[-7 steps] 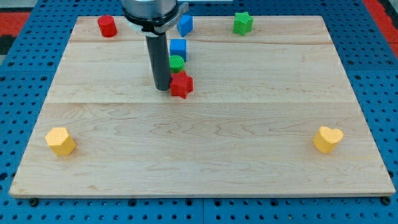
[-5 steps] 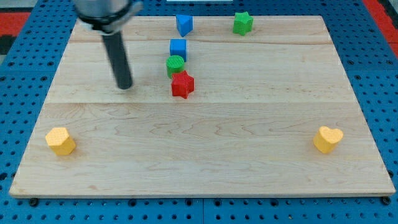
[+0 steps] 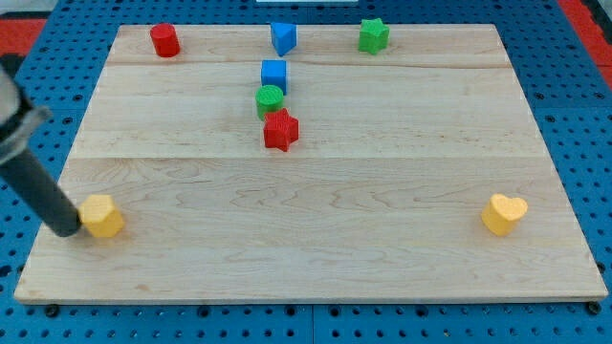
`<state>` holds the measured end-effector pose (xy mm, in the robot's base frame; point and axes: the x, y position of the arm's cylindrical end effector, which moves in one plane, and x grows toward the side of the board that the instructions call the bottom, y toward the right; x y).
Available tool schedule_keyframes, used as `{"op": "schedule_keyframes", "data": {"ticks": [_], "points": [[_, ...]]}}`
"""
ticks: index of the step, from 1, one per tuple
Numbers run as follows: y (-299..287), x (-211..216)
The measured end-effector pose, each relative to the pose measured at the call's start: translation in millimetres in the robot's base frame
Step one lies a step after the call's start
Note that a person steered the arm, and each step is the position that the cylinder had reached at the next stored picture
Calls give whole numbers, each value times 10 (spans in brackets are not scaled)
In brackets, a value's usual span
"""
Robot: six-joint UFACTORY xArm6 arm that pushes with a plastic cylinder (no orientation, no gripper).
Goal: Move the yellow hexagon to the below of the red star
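my tip (image 3: pixel 65 229) touching the yellow hexagon (image 3: pixel 101 216) on its left side, near bench (image 3: pixel 316 239) bottom-left; red star (image 3: pixel 280 130) well apart, up-right. tool is a bare rod, holds nothing.

A pale wooden board (image 3: pixel 316 239) with visible grain and a smooth, matt finish is seen, laid on a blue perforated base (image 3: pixel 574 115). The yellow hexagon block (image 3: pixel 101 216), red star block (image 3: pixel 280 130) and yellow heart block (image 3: pixel 503 213) appear as smooth, matt plastic. The dark rod's tip (image 3: pixel 65 229) looks dull, matt black.
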<state>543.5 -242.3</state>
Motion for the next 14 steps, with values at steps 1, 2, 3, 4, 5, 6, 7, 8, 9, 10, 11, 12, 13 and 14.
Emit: {"op": "schedule_keyframes", "data": {"ticks": [1,2,3,4,5,6,7,8,9,10,11,12,13,14], "points": [[471,-2],[886,-27],[1214,-91],[1059,-43],[748,-53],[729,-230],[839,-289],[1189,-303],[1553,-317],[1521,-319],[1369,-446],[1329,-637],[1555,-641],[1618,-641]]}}
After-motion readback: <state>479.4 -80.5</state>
